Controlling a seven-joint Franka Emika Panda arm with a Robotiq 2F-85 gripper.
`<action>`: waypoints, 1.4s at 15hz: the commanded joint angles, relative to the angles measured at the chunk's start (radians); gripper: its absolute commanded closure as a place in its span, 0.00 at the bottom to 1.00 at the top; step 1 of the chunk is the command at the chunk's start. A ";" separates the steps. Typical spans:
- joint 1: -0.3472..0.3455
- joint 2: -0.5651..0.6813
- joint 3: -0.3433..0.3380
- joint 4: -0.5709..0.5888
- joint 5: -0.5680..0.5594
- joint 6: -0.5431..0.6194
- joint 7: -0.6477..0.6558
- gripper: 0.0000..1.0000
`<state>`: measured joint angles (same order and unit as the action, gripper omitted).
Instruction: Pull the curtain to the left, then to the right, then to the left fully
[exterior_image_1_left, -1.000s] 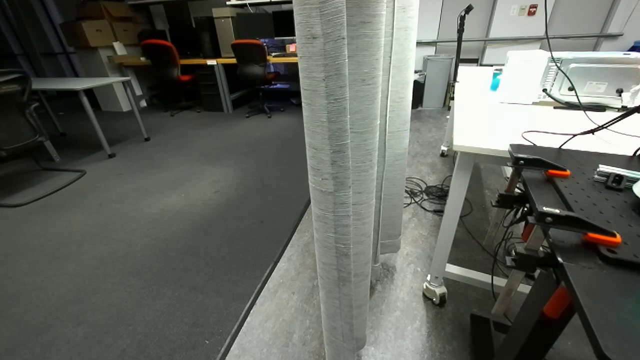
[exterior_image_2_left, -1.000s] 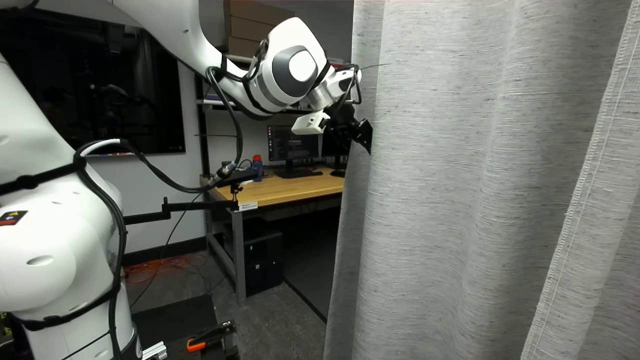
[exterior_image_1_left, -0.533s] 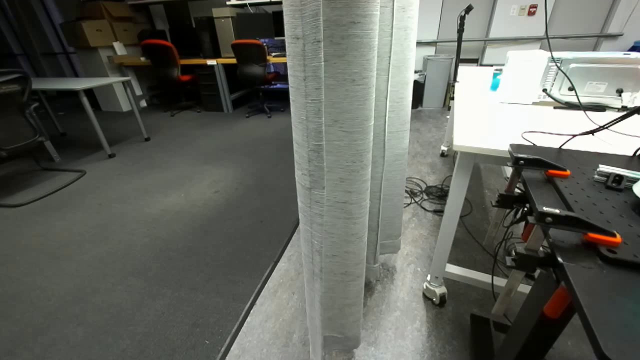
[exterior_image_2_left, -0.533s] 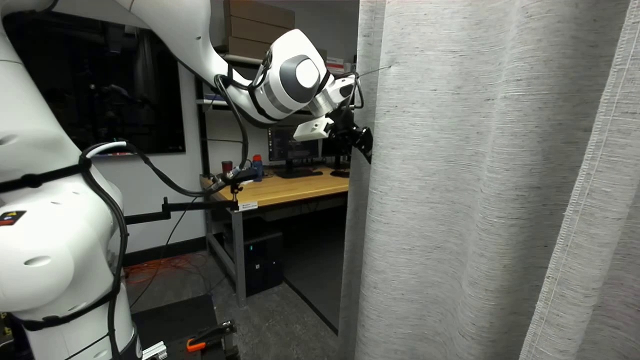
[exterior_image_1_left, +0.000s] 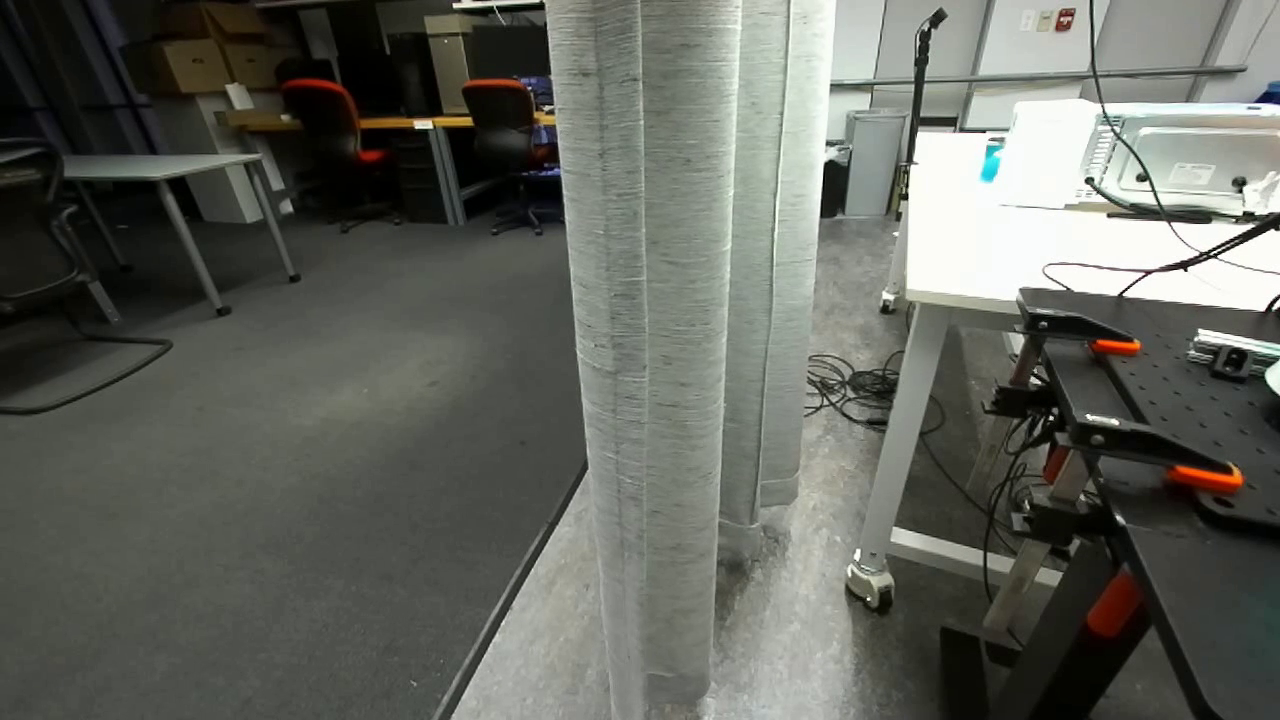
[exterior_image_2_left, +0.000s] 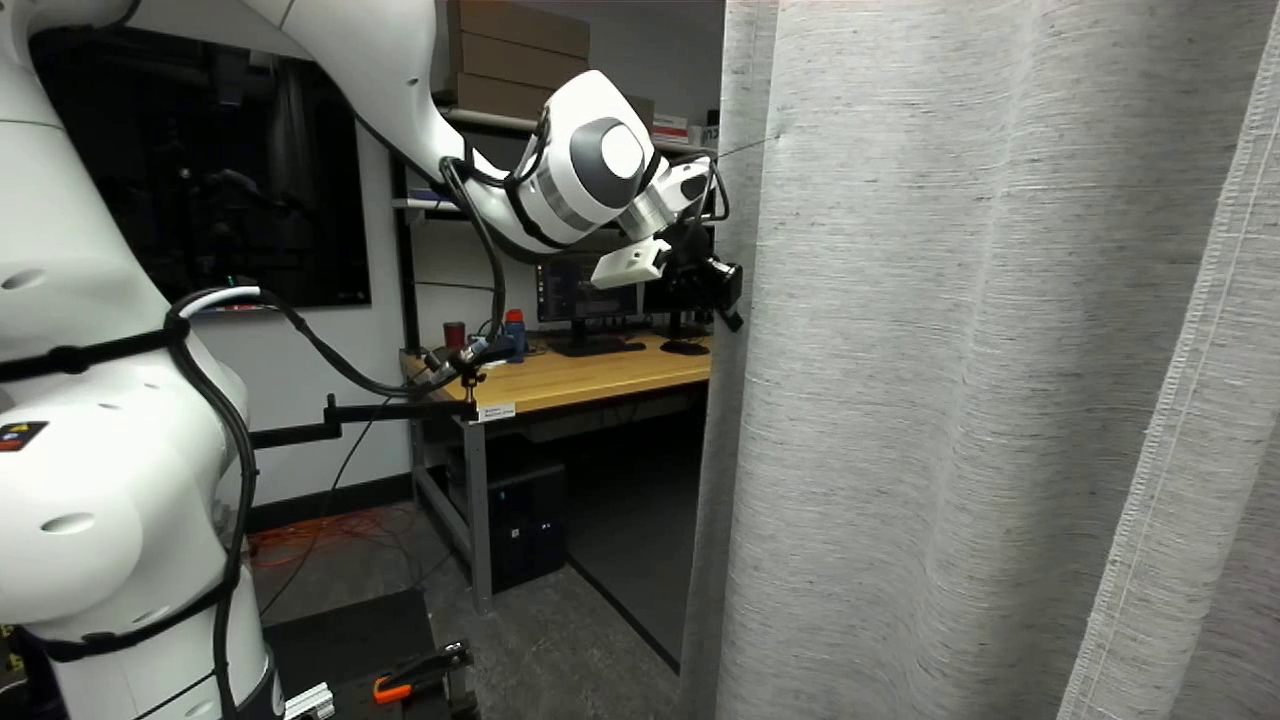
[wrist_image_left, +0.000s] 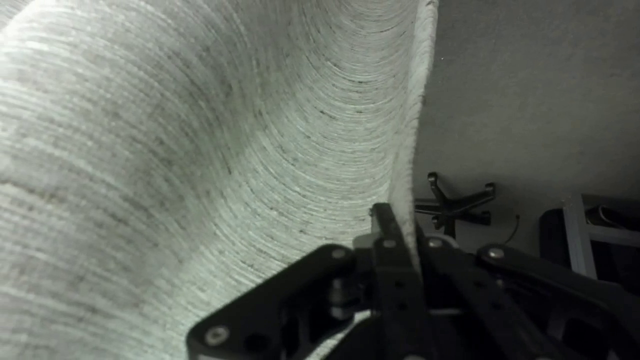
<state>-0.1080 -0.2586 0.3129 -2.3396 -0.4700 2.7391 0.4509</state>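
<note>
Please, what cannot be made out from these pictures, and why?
Tall pale grey fabric curtain: top cut off by the upper edge, in both exterior views.
Black two-fingered gripper: one fingertip partly hidden by the curtain, in the wrist view.
Long brown wooden desk: one end hidden by the curtain, in an exterior view.
Black rectangular monitor: screen content too small, in an exterior view.

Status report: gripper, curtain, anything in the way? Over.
Gripper shut on curtain, at its edge. Curtain hanging in folds. No obstruction seen at the grip.
</note>
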 joint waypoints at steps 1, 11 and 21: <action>-0.034 0.032 0.012 0.042 -0.050 0.021 0.049 0.99; -0.109 0.072 -0.112 0.139 0.076 -0.014 0.066 0.99; -0.183 0.124 -0.184 0.132 0.079 -0.008 0.136 0.99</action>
<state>-0.2597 -0.1449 0.1518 -2.2262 -0.3952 2.7330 0.5406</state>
